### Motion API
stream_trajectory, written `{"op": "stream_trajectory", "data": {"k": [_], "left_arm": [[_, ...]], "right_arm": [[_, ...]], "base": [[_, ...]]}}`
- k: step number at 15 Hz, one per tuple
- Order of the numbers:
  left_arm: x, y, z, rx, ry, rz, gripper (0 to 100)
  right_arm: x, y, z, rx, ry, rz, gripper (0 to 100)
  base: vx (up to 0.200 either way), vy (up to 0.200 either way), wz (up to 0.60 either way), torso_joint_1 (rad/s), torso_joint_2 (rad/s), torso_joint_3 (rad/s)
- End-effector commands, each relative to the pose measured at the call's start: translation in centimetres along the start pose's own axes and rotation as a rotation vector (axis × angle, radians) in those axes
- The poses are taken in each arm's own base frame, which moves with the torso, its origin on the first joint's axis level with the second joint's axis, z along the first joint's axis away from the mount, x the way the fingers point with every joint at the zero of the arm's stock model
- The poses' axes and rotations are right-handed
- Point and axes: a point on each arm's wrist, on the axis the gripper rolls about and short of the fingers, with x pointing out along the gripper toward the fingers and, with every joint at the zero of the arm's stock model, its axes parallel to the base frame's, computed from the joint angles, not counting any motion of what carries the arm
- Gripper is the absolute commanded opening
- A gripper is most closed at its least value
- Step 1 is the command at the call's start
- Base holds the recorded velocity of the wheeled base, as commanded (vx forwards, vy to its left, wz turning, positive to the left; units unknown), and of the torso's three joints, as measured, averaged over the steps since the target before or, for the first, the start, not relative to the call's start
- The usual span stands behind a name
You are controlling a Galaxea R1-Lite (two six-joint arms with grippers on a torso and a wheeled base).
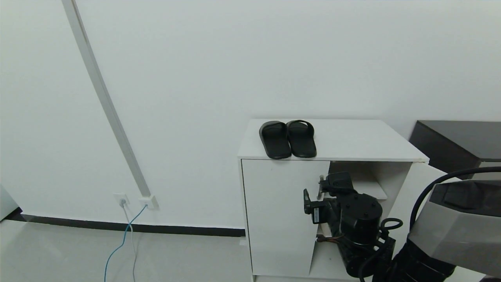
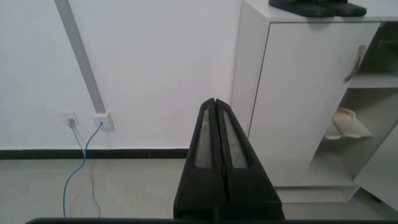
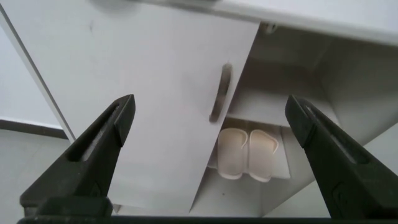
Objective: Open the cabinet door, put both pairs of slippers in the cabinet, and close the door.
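My right gripper [image 3: 210,102] is in front of the cabinet [image 1: 332,141], fingers [image 3: 93,149] spread wide, nothing btwn them. It sits near the vertical handle [image 3: 219,93] on the left door [image 1: 282,211], by the inner edge where that door meets the open compartment. Can't tell any contact w/ the handle. The left door is shut. The right door [image 1: 417,188] stands swung open toward me, on the right.

Inside, right half: pale slippers [image 3: 247,154], one pair, side by side on a lower shelf, w/ an upper shelf [image 2: 373,79] above them.

Black slippers [image 1: 287,139]: 2nd pair, side by side on the cabinet top, left part, above the shut door. Their near ends reach the top's front edge.

My left gripper [image 2: 215,140]: fingers pressed together, empty. It's held well to the left of the cabinet, pointing toward the wall.

Other stuff: two wall sockets [image 1: 135,200] low on the wall left of the cabinet, a blue cable [image 1: 117,243] running from them down to the floor, and a white conduit [image 1: 103,98] slanting up the wall from the sockets. A dark unit [image 1: 458,141] stands just right of the cabinet.
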Motion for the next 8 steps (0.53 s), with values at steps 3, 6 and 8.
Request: {"op": "stream_trajectory", "data": {"k": [3, 6, 8], "left_arm": [[0.01, 0.00, 0.01, 0.001, 0.000, 0.000, 0], [0.01, 0.00, -0.01, 0.001, 0.002, 0.000, 0], [0.01, 0.00, -0.01, 0.001, 0.002, 0.000, 0]], "right_arm": [[-0.17, -0.14, -0.21, -0.013, 0.008, 0.000, 100], [-0.14, -0.10, -0.10, -0.018, 0.004, 0.008, 100], [-0.12, -0.08, 0.15, -0.024, -0.004, 0.010, 100]], "base": [[0.000, 0.000, 0.00, 0.253, -0.58, -0.326], [0.000, 0.000, 0.00, 0.266, -0.59, -0.333], [0.000, 0.000, 0.00, 0.208, -0.44, -0.247]]}}
